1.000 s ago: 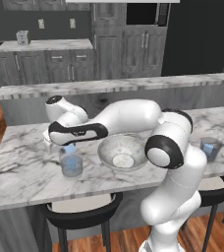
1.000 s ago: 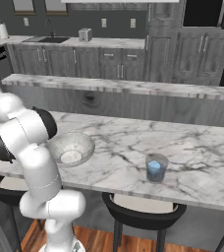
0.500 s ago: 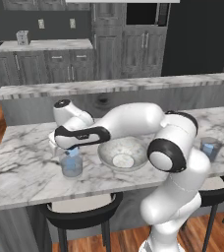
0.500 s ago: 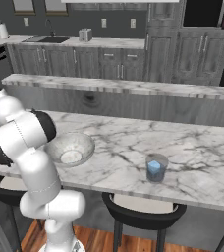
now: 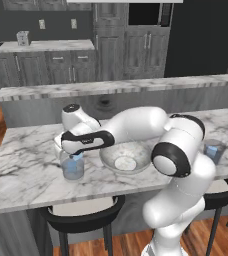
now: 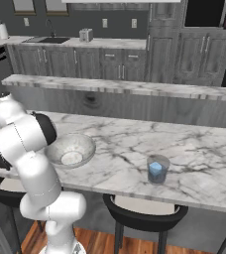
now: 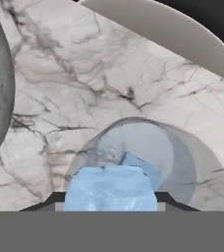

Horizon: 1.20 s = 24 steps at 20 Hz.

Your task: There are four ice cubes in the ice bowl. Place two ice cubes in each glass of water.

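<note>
My gripper (image 5: 76, 154) hangs just over the left glass of water (image 5: 72, 170), shut on a pale blue ice cube (image 5: 78, 157). In the hand view the held ice cube (image 7: 109, 187) sits between the fingertips of the gripper (image 7: 108, 203), right above the open glass (image 7: 182, 162). Another blue cube (image 7: 142, 167) lies inside that glass. The ice bowl (image 5: 106, 159) stands just right of this glass, its rim (image 7: 1, 98) at the left of the hand view. The second glass of water (image 6: 157, 169), with blue ice in it, stands far to the right.
A raised marble ledge (image 5: 116, 87) runs behind the counter. Black stools (image 5: 81, 215) stand under the counter's front edge, one seat (image 7: 173, 29) showing past that edge in the hand view. Bare marble (image 6: 194, 149) lies between the bowl and the right glass.
The arm has swung right and downward, carrying the gripper and its ice cube lower over the mouth of the left glass.
</note>
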Motion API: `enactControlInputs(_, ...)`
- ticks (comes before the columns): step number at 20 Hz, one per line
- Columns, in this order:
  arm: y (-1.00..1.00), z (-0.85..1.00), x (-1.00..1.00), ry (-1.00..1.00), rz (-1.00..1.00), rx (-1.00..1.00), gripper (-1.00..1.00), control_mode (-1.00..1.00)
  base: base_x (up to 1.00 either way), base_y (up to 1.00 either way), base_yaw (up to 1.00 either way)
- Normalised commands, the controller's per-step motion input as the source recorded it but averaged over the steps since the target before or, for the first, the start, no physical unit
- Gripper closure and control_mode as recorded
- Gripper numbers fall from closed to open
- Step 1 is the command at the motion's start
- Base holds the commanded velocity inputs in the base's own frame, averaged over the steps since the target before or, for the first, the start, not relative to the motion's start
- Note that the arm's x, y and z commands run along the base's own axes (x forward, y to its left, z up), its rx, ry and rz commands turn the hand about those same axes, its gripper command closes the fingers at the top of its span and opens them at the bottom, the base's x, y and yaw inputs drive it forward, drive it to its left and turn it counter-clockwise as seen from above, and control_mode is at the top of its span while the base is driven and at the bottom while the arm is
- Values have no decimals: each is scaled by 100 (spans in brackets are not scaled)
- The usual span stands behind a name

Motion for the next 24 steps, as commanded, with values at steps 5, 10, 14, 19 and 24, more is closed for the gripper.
enactControlInputs(5, 13, -2, 22, 0, 0, 0, 100, -100, 0, 0, 0)
enactControlInputs(10, 29, -1, 1, 0, -3, 0, 100, -100, 0, 0, 0)
enactControlInputs(14, 3, -28, 6, 0, -3, 0, 100, -100, 0, 0, 0)
enactControlInputs(19, 0, -22, 10, 0, -1, 0, 100, -100, 0, 0, 0)
enactControlInputs(24, 0, 0, 1, 0, -2, 0, -100, -100, 0, 0, 0)
